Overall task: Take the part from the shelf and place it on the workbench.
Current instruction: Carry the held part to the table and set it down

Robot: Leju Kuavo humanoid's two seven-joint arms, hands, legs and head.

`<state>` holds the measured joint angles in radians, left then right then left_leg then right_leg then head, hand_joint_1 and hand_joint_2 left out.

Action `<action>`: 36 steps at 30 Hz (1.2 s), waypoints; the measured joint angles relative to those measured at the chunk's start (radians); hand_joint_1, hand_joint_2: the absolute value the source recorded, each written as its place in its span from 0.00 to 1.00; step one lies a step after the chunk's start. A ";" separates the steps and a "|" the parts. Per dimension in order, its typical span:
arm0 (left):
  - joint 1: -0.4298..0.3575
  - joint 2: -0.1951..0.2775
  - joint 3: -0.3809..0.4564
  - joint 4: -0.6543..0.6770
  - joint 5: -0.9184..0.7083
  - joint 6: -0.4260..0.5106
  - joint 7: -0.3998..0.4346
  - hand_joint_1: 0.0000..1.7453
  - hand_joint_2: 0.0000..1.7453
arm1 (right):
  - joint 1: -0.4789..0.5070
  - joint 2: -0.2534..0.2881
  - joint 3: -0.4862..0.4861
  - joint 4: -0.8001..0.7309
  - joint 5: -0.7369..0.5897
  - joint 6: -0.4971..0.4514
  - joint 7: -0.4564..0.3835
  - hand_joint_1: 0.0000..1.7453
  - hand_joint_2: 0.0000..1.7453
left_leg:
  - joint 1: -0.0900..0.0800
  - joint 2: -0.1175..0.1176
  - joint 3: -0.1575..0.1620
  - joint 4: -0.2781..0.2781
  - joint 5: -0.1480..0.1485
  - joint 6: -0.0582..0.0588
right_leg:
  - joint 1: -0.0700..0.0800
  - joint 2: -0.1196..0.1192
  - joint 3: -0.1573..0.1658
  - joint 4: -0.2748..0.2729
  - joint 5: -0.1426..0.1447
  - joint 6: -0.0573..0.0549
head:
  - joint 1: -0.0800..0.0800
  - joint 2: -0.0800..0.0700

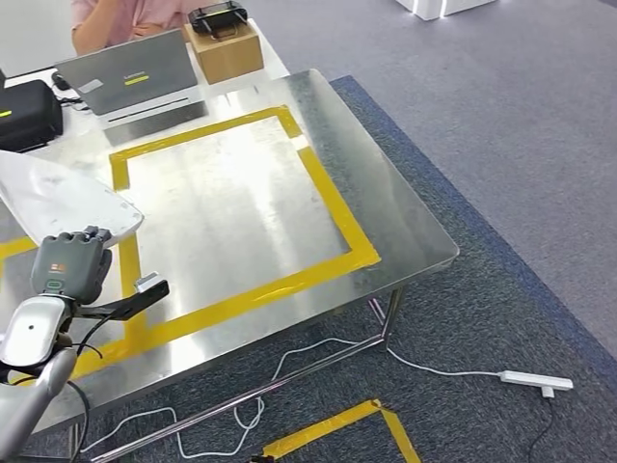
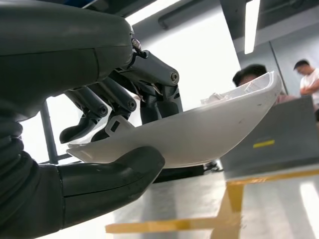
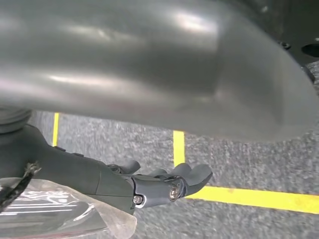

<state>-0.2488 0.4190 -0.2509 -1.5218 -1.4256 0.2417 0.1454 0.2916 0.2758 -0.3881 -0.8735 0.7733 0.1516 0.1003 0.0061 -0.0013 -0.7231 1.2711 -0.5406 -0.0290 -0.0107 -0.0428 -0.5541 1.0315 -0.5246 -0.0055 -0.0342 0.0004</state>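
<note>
The part is a white curved shell [image 1: 62, 198] held over the left side of the steel workbench [image 1: 392, 207]. My left hand [image 1: 71, 265] grips its near edge. In the left wrist view the thumb [image 2: 112, 174] lies under the shell [image 2: 211, 127] and the fingers [image 2: 124, 102] curl over its top. The shell sits above the yellow tape square [image 1: 331, 198], clear of the metal surface. My right hand [image 3: 169, 185] hangs over grey carpet with its fingers loosely extended, holding nothing.
At the bench's far end sit a grey laptop [image 1: 131, 77], a black case [image 1: 28, 114] and a cardboard box [image 1: 224, 50] with a black controller on top. A person [image 1: 123, 17] sits behind them. White cables and a power strip [image 1: 535, 382] lie on the carpet.
</note>
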 joint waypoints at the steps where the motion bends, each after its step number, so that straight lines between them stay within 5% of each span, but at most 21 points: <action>1: -0.002 0.002 -0.004 0.005 -0.002 -0.005 -0.002 1.00 1.00 | -0.001 -0.001 0.003 0.000 -0.002 -0.001 0.000 0.00 0.00 | -0.003 0.009 0.031 -0.062 0.038 0.008 | 0.003 -0.012 0.006 0.000 -0.004 0.000 | 0.000 0.000; 4: -0.016 0.006 -0.017 0.018 -0.003 -0.014 -0.005 1.00 1.00 | -0.004 -0.002 0.013 0.003 -0.009 -0.005 0.000 0.00 0.00 | -0.025 0.075 0.110 -0.224 0.092 0.036 | 0.012 -0.047 0.017 -0.002 -0.014 0.004 | 0.001 0.000; 5: -0.021 0.007 -0.021 0.024 -0.004 -0.016 -0.005 1.00 1.00 | -0.005 -0.003 0.016 0.004 -0.013 -0.006 0.000 0.00 0.00 | -0.030 0.083 0.115 -0.237 0.087 0.041 | 0.015 -0.059 0.018 -0.004 -0.017 0.007 | 0.001 0.000; 7: -0.024 0.010 -0.029 0.035 -0.004 -0.020 -0.006 1.00 1.00 | -0.007 -0.006 0.025 0.007 -0.021 -0.011 0.001 0.00 0.00 | -0.028 0.061 0.117 -0.250 0.089 0.047 | 0.016 -0.081 0.022 -0.008 -0.022 0.016 | 0.002 0.000; 9: -0.024 0.013 -0.036 0.044 -0.005 -0.024 -0.006 1.00 1.00 | -0.009 -0.010 0.033 0.007 -0.030 -0.015 0.002 0.00 0.00 | -0.020 0.037 0.125 -0.265 0.095 0.054 | 0.016 -0.046 0.010 0.022 -0.044 0.024 | 0.005 0.000; 11: -0.026 0.011 -0.046 0.052 -0.005 -0.027 -0.006 1.00 1.00 | -0.009 -0.015 0.040 0.009 -0.039 -0.019 0.005 0.00 0.00 | -0.014 0.012 0.130 -0.271 0.096 0.059 | 0.013 0.017 -0.047 0.133 -0.094 0.031 | 0.009 0.000; 13: -0.022 0.008 -0.056 0.059 -0.005 -0.030 -0.006 1.00 1.00 | -0.006 -0.020 0.046 0.013 -0.046 -0.021 0.009 0.00 0.00 | -0.013 -0.015 0.130 -0.271 0.095 0.061 | 0.010 0.039 -0.120 0.255 -0.133 0.035 | 0.012 0.000; 14: -0.019 0.008 -0.060 0.062 -0.005 -0.031 -0.006 1.00 1.00 | -0.004 -0.023 0.049 0.014 -0.048 -0.022 0.010 0.00 0.00 | -0.012 -0.029 0.132 -0.270 0.094 0.061 | 0.009 0.042 -0.141 0.277 -0.125 0.037 | 0.012 0.000; 15: -0.016 0.007 -0.064 0.066 -0.005 -0.031 -0.006 1.00 1.00 | -0.002 -0.026 0.051 0.015 -0.050 -0.023 0.010 0.00 0.00 | -0.011 -0.044 0.134 -0.269 0.092 0.060 | 0.008 0.043 -0.141 0.257 -0.098 0.039 | 0.012 0.000; 18: -0.013 0.007 -0.073 0.070 -0.006 -0.032 -0.004 1.00 1.00 | -0.001 -0.030 0.054 0.015 -0.062 -0.027 0.010 0.00 0.00 | -0.008 -0.083 0.138 -0.260 0.083 0.047 | 0.000 0.076 -0.068 0.068 0.013 0.040 | 0.013 0.000; 20: -0.011 0.009 -0.076 0.071 -0.008 -0.033 -0.003 1.00 1.00 | -0.003 -0.030 0.054 0.016 -0.078 -0.027 0.010 0.00 0.00 | -0.009 -0.099 0.134 -0.252 0.078 0.038 | -0.002 0.090 -0.036 0.006 0.025 0.032 | 0.014 0.000; 22: -0.005 0.014 -0.077 0.071 -0.009 -0.033 -0.003 1.00 1.00 | -0.005 -0.030 0.054 0.017 -0.090 -0.025 0.010 0.00 0.00 | -0.008 -0.110 0.131 -0.251 0.077 0.031 | -0.002 0.084 -0.028 0.002 0.022 0.020 | 0.014 0.000; 25: -0.002 0.021 -0.078 0.071 -0.011 -0.032 -0.003 1.00 1.00 | -0.005 -0.031 0.057 0.017 -0.095 -0.021 0.009 0.00 0.00 | -0.009 -0.064 0.109 -0.196 0.040 0.016 | -0.008 0.074 -0.020 -0.002 0.024 0.005 | 0.008 0.000; 27: -0.003 0.023 -0.079 0.071 -0.012 -0.030 -0.006 1.00 1.00 | -0.003 -0.031 0.058 0.018 -0.099 -0.019 0.008 0.00 0.00 | -0.005 -0.021 0.046 -0.067 -0.019 0.005 | -0.008 0.065 -0.017 -0.003 0.020 -0.001 | 0.002 0.000; 29: 0.000 0.023 -0.082 0.071 -0.013 -0.029 -0.011 1.00 1.00 | -0.001 -0.032 0.059 0.020 -0.105 -0.018 0.008 0.00 0.00 | 0.001 -0.007 -0.009 0.034 -0.044 -0.001 | -0.008 0.056 -0.014 -0.002 0.015 -0.003 | 0.002 0.000; 31: 0.002 0.023 -0.083 0.071 -0.013 -0.028 -0.014 1.00 1.00 | -0.002 -0.033 0.060 0.023 -0.109 -0.019 0.008 0.00 0.00 | 0.004 -0.005 0.008 -0.012 0.008 0.000 | -0.008 0.050 -0.006 -0.002 0.010 -0.001 | 0.002 0.000; 33: 0.000 0.025 -0.083 0.071 -0.013 -0.026 -0.015 1.00 1.00 | -0.004 -0.033 0.062 0.025 -0.111 -0.020 0.008 0.00 0.00 | 0.002 -0.002 0.074 -0.148 0.079 0.009 | -0.006 0.046 0.003 -0.003 0.003 0.003 | 0.003 0.000; 36: -0.006 0.026 -0.083 0.071 -0.014 -0.024 -0.016 1.00 1.00 | -0.008 -0.033 0.066 0.029 -0.113 -0.020 0.007 0.00 0.00 | -0.007 0.002 0.117 -0.244 0.092 0.022 | -0.003 0.041 0.003 -0.006 -0.001 0.015 | 0.003 0.000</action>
<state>-0.2551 0.4450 -0.3338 -1.4511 -1.4392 0.2179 0.1298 0.2836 0.2425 -0.3216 -0.8450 0.6602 0.1318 0.1076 -0.0006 0.0008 -0.6060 1.0273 -0.4483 -0.0067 -0.0136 -0.0022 -0.5506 1.0254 -0.5257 0.0096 -0.0310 0.0005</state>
